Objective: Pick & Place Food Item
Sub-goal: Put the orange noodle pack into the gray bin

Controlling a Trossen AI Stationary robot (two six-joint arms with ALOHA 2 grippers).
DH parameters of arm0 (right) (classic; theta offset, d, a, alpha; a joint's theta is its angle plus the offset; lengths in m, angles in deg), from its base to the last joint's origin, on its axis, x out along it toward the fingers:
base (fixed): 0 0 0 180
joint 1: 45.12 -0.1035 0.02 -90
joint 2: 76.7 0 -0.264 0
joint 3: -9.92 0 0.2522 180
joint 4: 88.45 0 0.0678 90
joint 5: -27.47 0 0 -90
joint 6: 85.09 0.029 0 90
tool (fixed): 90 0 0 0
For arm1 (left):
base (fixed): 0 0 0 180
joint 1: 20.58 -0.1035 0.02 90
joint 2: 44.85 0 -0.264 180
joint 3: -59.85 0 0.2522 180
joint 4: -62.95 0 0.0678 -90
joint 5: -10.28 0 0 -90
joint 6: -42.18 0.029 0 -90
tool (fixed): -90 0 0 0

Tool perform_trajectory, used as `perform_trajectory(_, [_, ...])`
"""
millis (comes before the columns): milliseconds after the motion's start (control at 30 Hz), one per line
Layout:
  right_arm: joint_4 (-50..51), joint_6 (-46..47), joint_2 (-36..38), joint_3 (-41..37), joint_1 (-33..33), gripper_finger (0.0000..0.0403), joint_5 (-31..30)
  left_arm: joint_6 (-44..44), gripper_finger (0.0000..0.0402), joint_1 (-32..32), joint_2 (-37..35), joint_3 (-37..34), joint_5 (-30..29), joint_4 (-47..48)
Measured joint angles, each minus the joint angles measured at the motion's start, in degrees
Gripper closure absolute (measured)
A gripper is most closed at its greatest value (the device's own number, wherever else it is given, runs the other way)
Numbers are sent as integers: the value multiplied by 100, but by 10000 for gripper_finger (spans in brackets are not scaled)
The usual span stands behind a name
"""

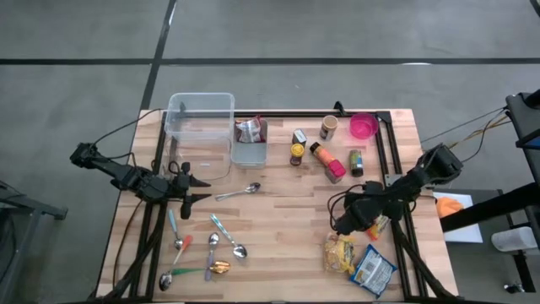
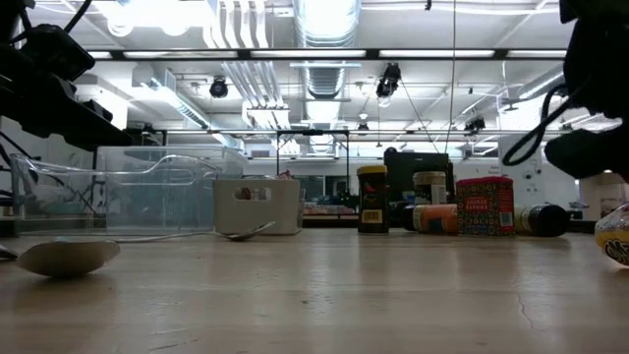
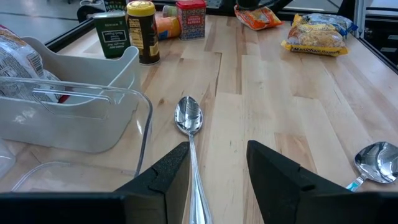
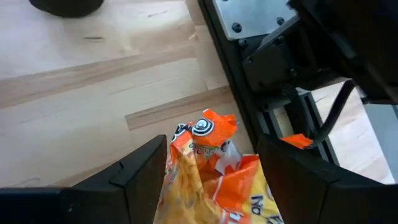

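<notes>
Since the right gripper hangs with its fingers spread on either side of the orange snack bag, not yet pinching it, the grasp looks like the step in hand. That bag lies near the table's right edge, just above the yellow packet in the high view. To do it well, settle lower so both fingers straddle the bag's crumpled top, then close gently to avoid crushing it. At the table's left, the left gripper waits, part open and empty, over a spoon.
</notes>
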Motion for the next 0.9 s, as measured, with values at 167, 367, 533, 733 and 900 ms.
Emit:
perform_trajectory(167, [-340, 0, -225, -176, 14, 152, 26, 1, 238, -1, 0, 0, -1, 1])
perform_trajectory(367, [-470, 20, -382, -216, 16, 152, 24, 0, 238, 0, 0, 0, 1, 0])
perform_trajectory(533, [-541, 20, -376, -220, 14, 166, 22, 1, 238, -1, 0, 0, -1, -1])
perform_trajectory(733, [-895, 15, -371, -337, 14, 239, 15, 1, 238, -1, 0, 0, 1, -1])
perform_trajectory(900, [-1096, -7, -369, -397, 14, 309, -142, 0, 238, -1, 0, 0, 0, 0])
